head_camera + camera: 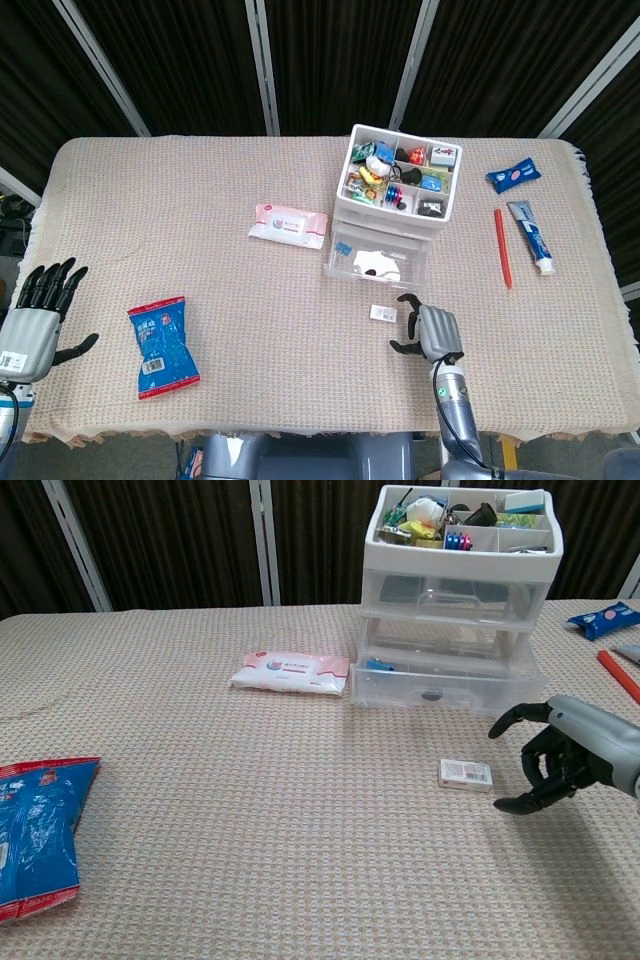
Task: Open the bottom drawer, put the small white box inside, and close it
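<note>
The right hand hovers in front of the drawer unit, fingers curled but apart, holding nothing, just beside the small white box. The left hand rests open at the front left corner, fingers spread, empty. The tabletop carries the drawer unit toward the back right, its bottom drawer pulled partly out. The box lies flat just in front of that drawer.
</note>
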You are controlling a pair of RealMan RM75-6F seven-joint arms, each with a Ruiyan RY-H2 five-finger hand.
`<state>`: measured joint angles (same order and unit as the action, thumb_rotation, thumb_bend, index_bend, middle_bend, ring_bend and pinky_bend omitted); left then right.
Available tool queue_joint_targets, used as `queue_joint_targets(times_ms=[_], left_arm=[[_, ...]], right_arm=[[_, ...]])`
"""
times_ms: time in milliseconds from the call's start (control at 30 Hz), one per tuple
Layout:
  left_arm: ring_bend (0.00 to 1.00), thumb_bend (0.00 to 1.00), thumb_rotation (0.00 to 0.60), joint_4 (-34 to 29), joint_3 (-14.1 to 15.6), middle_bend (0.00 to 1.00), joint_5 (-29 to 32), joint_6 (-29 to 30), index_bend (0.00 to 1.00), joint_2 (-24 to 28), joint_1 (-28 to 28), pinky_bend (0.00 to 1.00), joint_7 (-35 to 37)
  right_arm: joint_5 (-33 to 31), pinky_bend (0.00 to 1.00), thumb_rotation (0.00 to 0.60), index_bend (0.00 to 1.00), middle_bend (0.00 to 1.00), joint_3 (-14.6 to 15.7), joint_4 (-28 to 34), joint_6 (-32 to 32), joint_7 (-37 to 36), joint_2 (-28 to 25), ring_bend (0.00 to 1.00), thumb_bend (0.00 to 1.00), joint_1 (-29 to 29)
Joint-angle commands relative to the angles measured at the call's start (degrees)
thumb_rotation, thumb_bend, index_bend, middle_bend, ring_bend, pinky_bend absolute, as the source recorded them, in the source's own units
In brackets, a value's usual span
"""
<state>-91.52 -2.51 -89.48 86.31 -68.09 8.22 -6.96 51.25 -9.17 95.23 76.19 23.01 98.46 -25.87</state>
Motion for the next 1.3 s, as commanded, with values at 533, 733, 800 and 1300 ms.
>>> queue_joint_targets(times_ms=[533,733,800,1300], left_arm=[[0.0,0.2,0.6,-0.3,0.1,0.0,-0.1,-0.3,0.07,0.1,0.1,0.0,0.3],[0.0,0.2,0.6,-0.3,0.0,0.0,0.0,-0.3,0.07,0.1,0.1,0.0,0.4],[0.0,0.2,0.6,-0.3,0.0,0.0,0.1,-0.3,0.07,0.1,0.1,0.0,0.4],[0.0,0.2,0.6,-0.4,-0.1,0.0,0.3,-0.4,0.08,0.2,0.2,0.0,0.8]], right_arm=[[-5.1,0.62,0.6,0.34,0.74,-3.8,-6.9,-2.7,3.4,5.7,0.74,0.11,-1.9],[-5.0,0.62,0.6,0.39,0.74,-4.6,-8.1,-3.0,3.2,7.0,0.75,0.16,-2.2],[-4.8,0.62,0.6,0.4,0.74,-4.8,-8.8,-3.0,3.1,7.4,0.75,0.16,-2.3],[-2.3,0.62,0.6,0.62,0.78,-5.3,-13.2,-1.5,2.6,10.5,0.77,0.19,-2.3]])
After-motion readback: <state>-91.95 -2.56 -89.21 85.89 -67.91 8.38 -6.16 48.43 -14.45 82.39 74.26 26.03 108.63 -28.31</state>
